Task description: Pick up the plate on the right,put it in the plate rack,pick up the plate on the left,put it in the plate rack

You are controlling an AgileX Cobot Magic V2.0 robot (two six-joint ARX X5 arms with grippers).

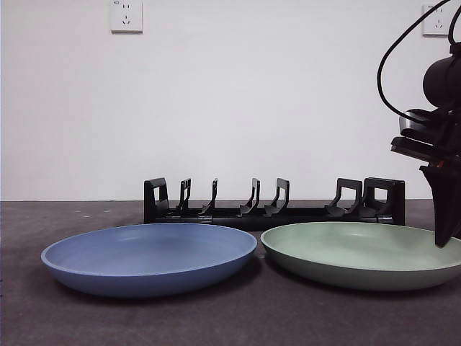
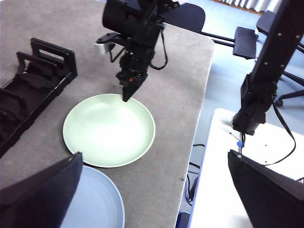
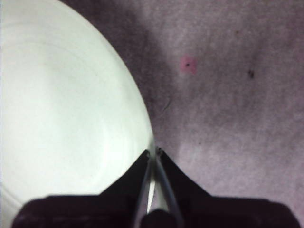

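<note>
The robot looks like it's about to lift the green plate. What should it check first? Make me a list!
1. Right gripper is at the green plate's rim: ok. The right wrist view shows its jaws straddling the edge.
2. Jaws squeezed firmly on the rim: cannot tell. They sit very close together around it, but a firm grip is not visible.
3. Plate rack has free slots: ok, no plate stands between its prongs.
4. Blue plate is out of the way: ok, it lies flat beside the green one, apart from it.
5. Left gripper is clear: ok, it is held high with jaws wide open, holding nothing.
</note>
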